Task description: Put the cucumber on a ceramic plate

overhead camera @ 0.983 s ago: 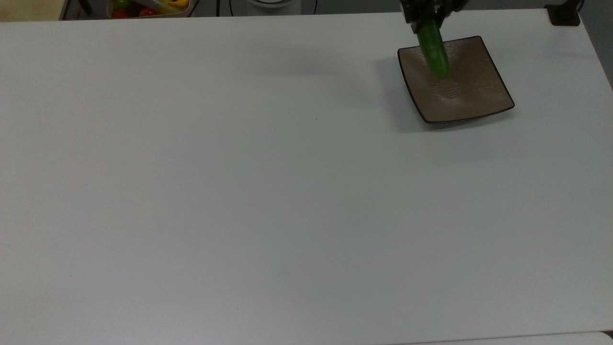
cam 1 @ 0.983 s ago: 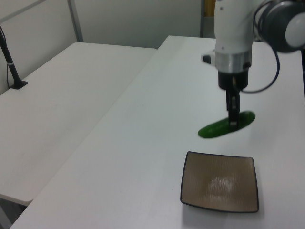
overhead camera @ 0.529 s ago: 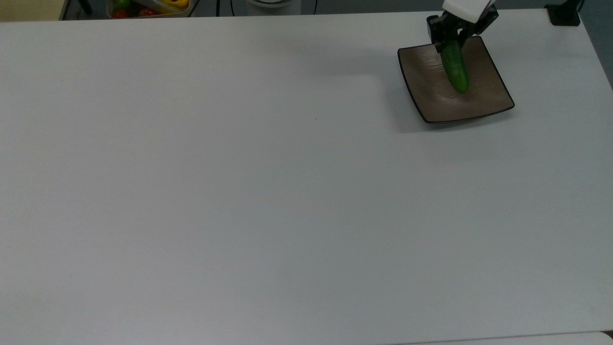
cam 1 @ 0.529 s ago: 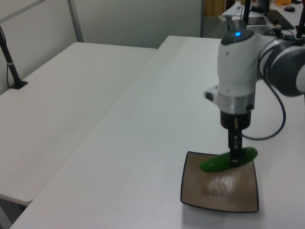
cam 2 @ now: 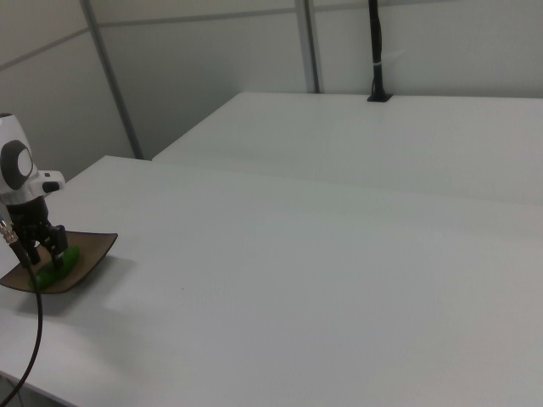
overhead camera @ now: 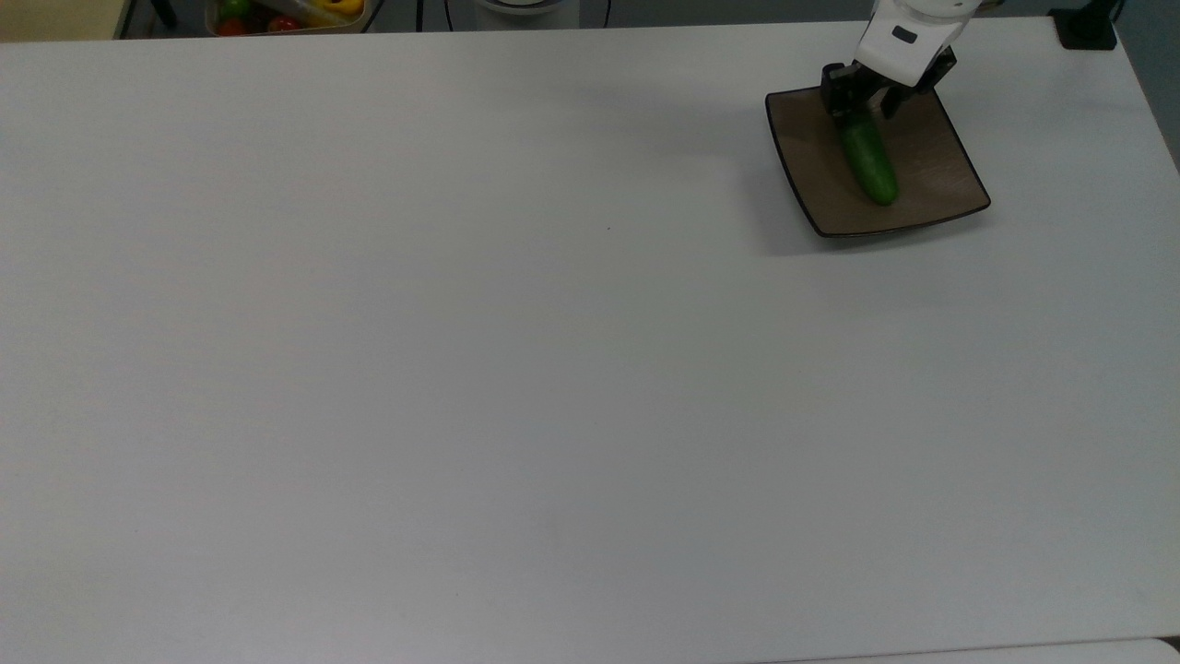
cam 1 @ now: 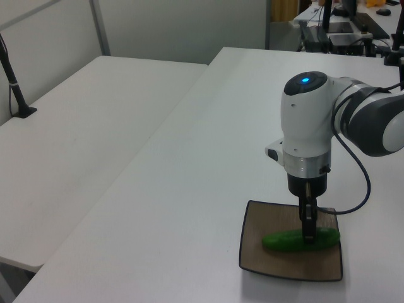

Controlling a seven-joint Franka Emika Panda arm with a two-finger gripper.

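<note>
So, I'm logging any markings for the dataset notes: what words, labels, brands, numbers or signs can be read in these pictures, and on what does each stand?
None can be read.
The arm bears a blue light in the left view, no lettering.
The end effector, the cucumber, the ceramic plate and the table carry no visible text.

Around me a wide white tabletop [overhead camera: 461, 369], a second white table [cam 1: 82, 145] beside it, pale partition walls [cam 2: 195, 76] behind.
</note>
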